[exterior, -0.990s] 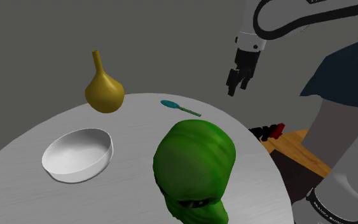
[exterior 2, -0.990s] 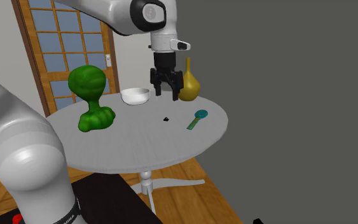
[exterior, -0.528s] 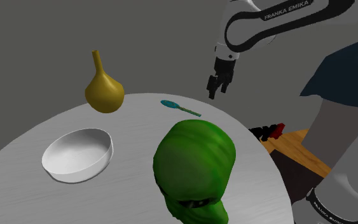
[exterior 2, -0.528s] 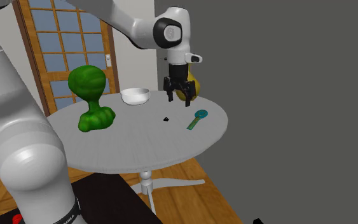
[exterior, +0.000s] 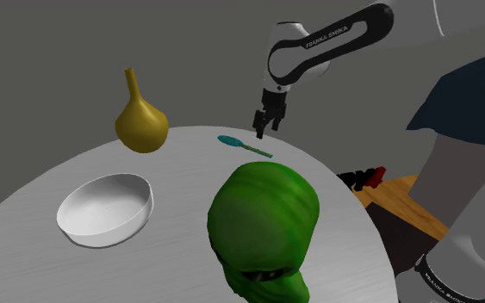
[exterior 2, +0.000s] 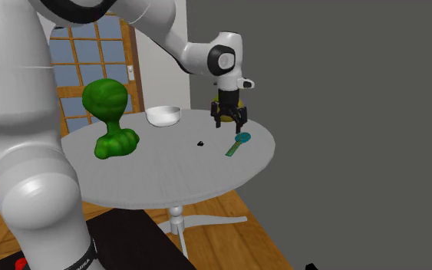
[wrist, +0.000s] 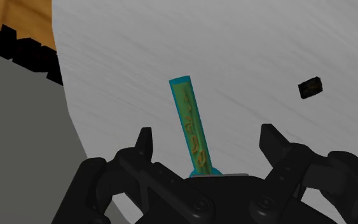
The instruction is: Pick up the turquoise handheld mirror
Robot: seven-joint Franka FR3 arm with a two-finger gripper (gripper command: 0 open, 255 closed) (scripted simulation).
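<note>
Hand (exterior 2: pixel 229 123), released and empty, hangs over the one turquoise handheld mirror (wrist: pixel 190 122).

a home room, paned wooden door (exterior 2: pixel 91 54), wood floor (exterior 2: pixel 245 230), round pedestal table (exterior 2: pixel 176 165) with vase (exterior: pixel 141 127), bowl (exterior: pixel 107 211)

Grey wall (exterior: pixel 59 52) behind the gripper (exterior 2: pixel 229 123); 1 round white table (exterior 2: pixel 176 165) beneath it; wooden floor (exterior 2: pixel 237 230) below, paned wooden door (exterior 2: pixel 76 69) across the table.
</note>
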